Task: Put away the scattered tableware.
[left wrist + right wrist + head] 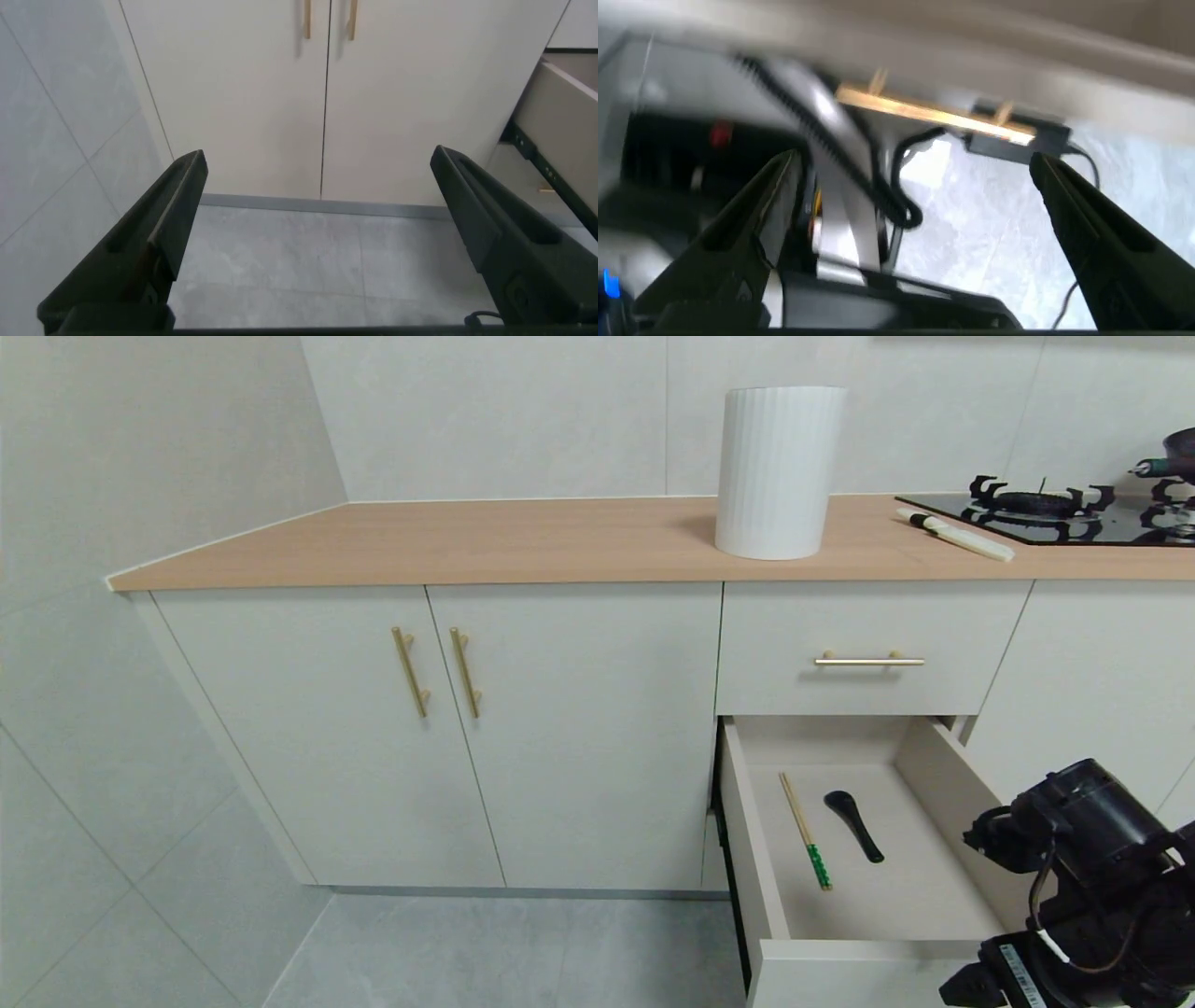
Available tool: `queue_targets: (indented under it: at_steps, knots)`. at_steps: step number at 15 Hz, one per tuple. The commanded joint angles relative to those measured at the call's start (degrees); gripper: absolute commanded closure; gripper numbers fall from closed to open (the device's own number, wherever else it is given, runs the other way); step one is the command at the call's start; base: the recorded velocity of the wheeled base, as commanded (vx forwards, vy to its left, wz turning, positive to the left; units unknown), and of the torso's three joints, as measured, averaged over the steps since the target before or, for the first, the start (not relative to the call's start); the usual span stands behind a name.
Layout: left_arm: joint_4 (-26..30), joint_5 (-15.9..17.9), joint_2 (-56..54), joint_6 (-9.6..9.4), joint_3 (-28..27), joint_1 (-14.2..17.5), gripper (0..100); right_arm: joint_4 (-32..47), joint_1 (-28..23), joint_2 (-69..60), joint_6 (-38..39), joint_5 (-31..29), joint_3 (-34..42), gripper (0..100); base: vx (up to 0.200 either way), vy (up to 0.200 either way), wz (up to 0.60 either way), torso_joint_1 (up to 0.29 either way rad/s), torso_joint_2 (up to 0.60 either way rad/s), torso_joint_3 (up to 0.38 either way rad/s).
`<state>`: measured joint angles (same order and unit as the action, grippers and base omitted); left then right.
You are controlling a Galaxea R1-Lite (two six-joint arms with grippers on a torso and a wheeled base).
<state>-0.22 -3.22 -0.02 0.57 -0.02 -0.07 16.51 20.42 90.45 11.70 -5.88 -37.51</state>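
The lower drawer [747, 821] stands pulled open below the counter. Inside it lie a pair of wooden chopsticks [805, 831] with green ends and a black spoon [854, 823], side by side. A white-handled utensil [954, 533] rests on the counter beside the stove. My right arm [1083, 859] hangs low by the drawer's front right corner. Its gripper [915, 161] is open and holds nothing, with a gold handle [934, 112] ahead of it. My left gripper [318, 161] is also open and holds nothing; it is low over the floor and faces the double cabinet doors [327, 93].
A tall white ribbed container [773, 471] stands on the wooden counter [467, 541]. A black gas stove [1055, 513] is at the far right. The upper drawer [868, 649] is closed. The open drawer's side [561, 103] juts out beside the left gripper. Tiled floor lies free on the left.
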Motion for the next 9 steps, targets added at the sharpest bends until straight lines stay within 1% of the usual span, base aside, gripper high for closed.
queue_targets:
  at_steps: [1, 2, 5, 9]
  knots:
    - [0.0, 0.0, 0.0, 0.04, 0.0, 0.0, 0, -0.1, 0.6, 3.5, 1.0, -1.0, -1.0, 0, 0.000, 0.000, 0.00, 0.000, 0.00, 0.000]
    - [0.0, 0.0, 0.0, 0.04, 0.0, 0.0, 0, -0.2, 0.7, 4.0, 1.1, -1.2, -1.2, 0, 0.000, 0.000, 0.00, 0.000, 0.00, 0.000]
    - [0.0, 0.0, 0.0, 0.04, 0.0, 0.0, 0, 0.1, 0.7, 7.7, 6.0, -3.0, -3.1, 0, 0.000, 0.000, 0.00, 0.000, 0.00, 0.000]
    - [0.0, 0.0, 0.0, -0.05, 0.0, 0.0, 0, -2.0, 0.4, 9.6, 7.3, -3.9, -3.8, 0, 0.000, 0.000, 0.00, 0.000, 0.00, 0.000]
